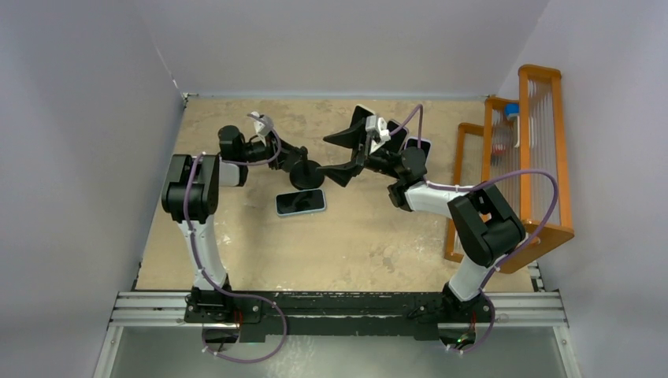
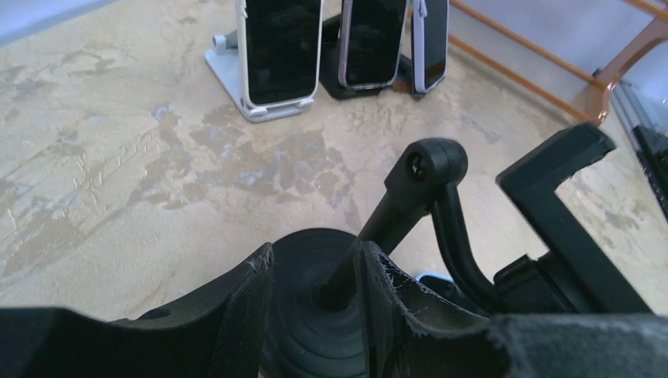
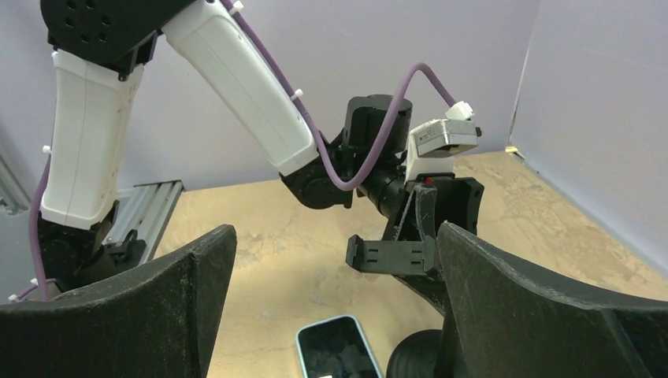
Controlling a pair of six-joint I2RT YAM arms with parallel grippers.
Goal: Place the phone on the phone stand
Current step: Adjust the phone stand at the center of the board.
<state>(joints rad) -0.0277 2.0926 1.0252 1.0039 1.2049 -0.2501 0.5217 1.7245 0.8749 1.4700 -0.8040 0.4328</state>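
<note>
While left fingers (image 2: 315, 315) are part open around the phone stand (image 2: 417, 205), mottled tan tabletop (image 1: 354, 244), right fingers (image 3: 331, 307) spread.

Phone (image 1: 300, 202) flat, screen up, just beside black phone stand (image 1: 306, 173) base.

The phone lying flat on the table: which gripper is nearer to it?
Left. The left gripper sits at the phone stand's round base, just above the phone in the top view. The right gripper hovers farther off to the phone's upper right.
</note>
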